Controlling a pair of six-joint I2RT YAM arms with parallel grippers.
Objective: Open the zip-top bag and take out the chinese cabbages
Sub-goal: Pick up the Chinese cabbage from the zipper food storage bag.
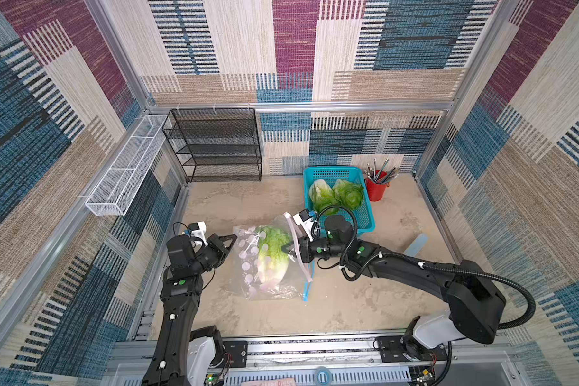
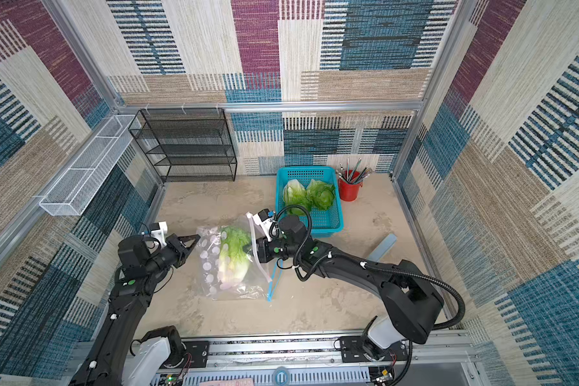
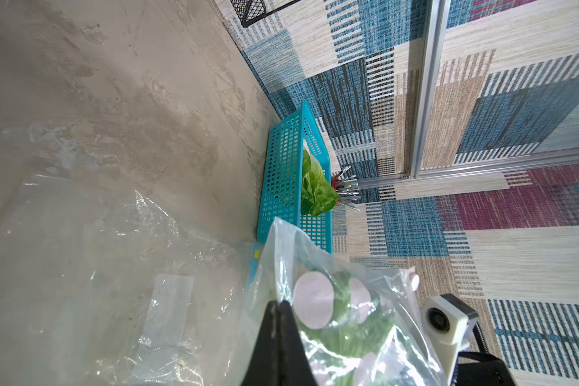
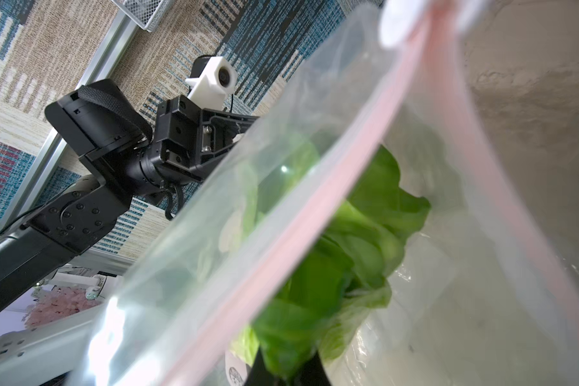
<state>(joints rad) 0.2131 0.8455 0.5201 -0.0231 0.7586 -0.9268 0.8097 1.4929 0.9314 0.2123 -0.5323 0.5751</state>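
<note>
One end of the zip-top bag [image 1: 248,267], the closed side away from its mouth, is pinched by the left end effector [image 1: 233,238]. In the left wrist view its jaws are seen clenched on the clear film, with only plastic between them. That hold is judged to be an anchor, so that the bag is not dragged along when its contents are pulled. The rest of the bag is spread on the surface [image 1: 315,317], with the pink zip strip [image 1: 297,249] parted and the mouth turned toward the right arm. Inside it one chinese cabbage [image 1: 273,259] is lying, white base toward the near edge and green leaves next to the mouth. The right end effector [image 1: 285,249] is reached in through the mouth. In the right wrist view its jaws are seen closed on the crinkled leaf tips, the part nearest the opening. Further right, two more heads [image 1: 320,195] are set side by side in the turquoise basket [image 1: 331,169], so two thirds of the task is judged done. A red cup [image 1: 375,194] of pencils is stood just beside the basket, clear of the work
</note>
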